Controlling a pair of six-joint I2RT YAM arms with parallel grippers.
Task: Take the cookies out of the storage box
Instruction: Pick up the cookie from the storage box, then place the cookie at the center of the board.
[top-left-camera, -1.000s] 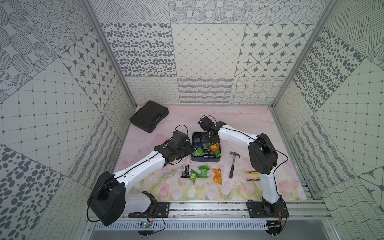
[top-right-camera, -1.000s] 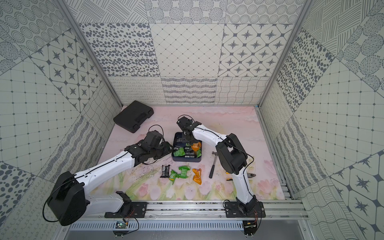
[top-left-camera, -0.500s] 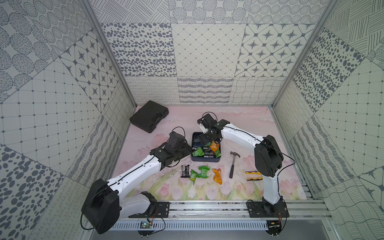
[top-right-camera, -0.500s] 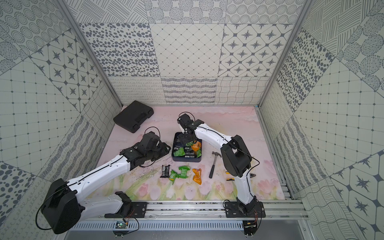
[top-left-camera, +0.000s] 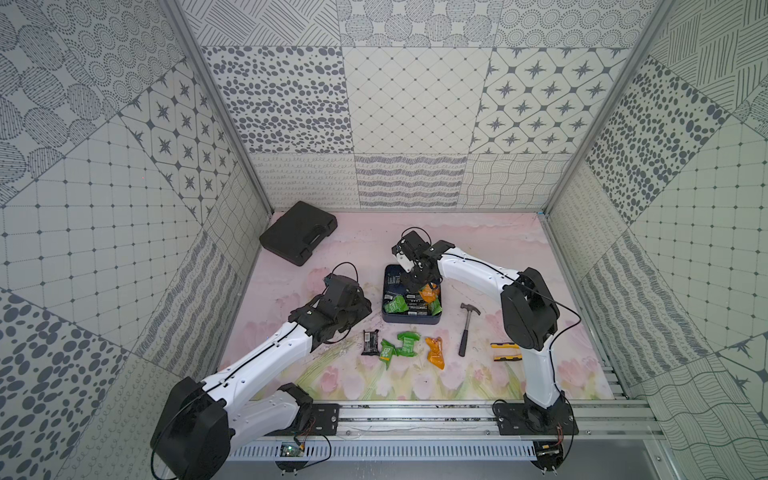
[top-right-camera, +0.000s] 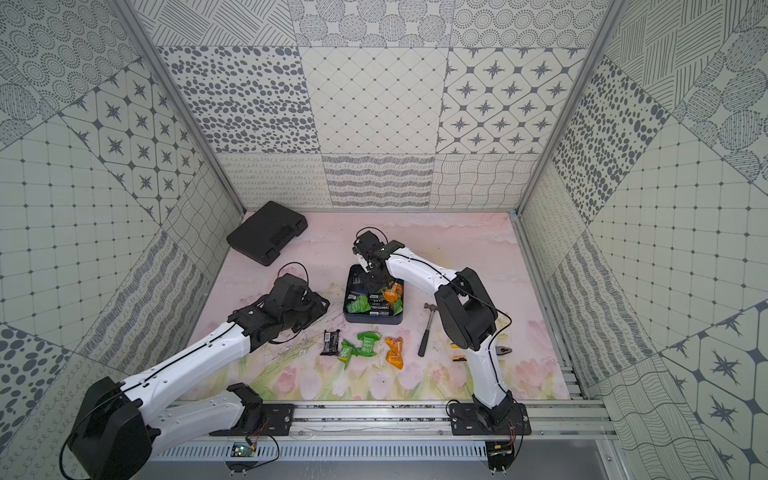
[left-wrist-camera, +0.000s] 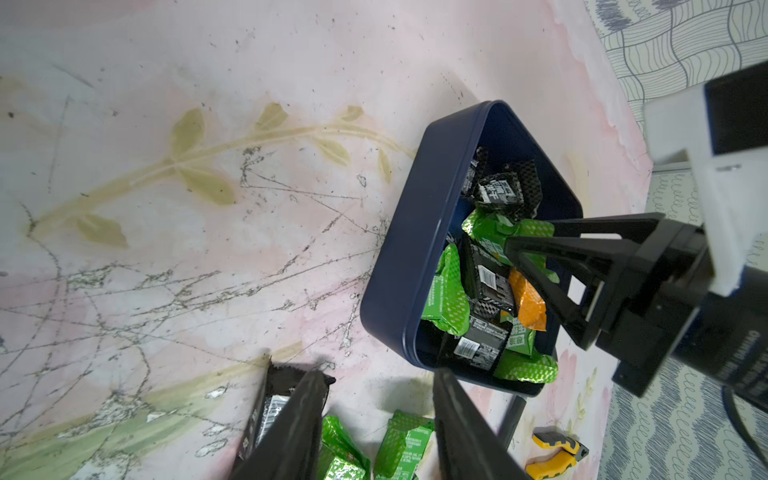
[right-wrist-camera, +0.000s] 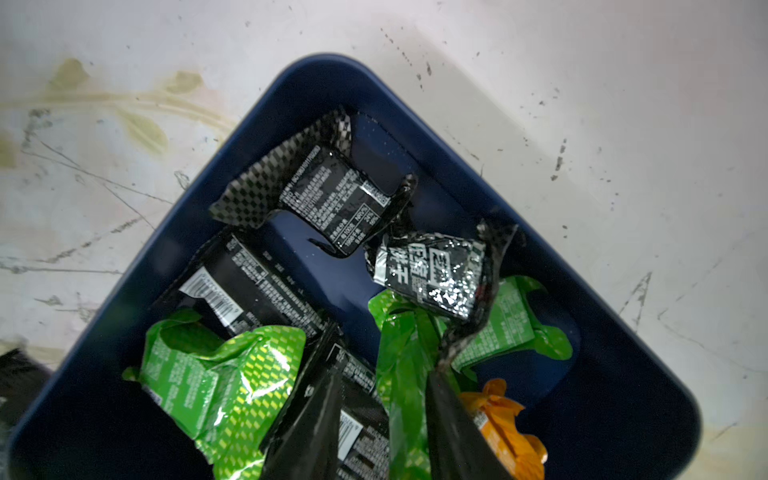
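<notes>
Lowering right gripper (right-wrist-camera: 384, 353) further into storage box (right-wrist-camera: 623, 395), clamping green cookie (right-wrist-camera: 403, 332); backing left gripper (left-wrist-camera: 376, 378) off, jaws parted, empty.

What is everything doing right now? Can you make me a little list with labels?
Storage box: navy, holds several cookies
Taken out: four cookies on the table: black, two green, orange
Right end effector: inside the box, a green cookie between its jaws, grip unclear
Left end effector: open, empty, beside the box
Also there: hammer, black case
</notes>
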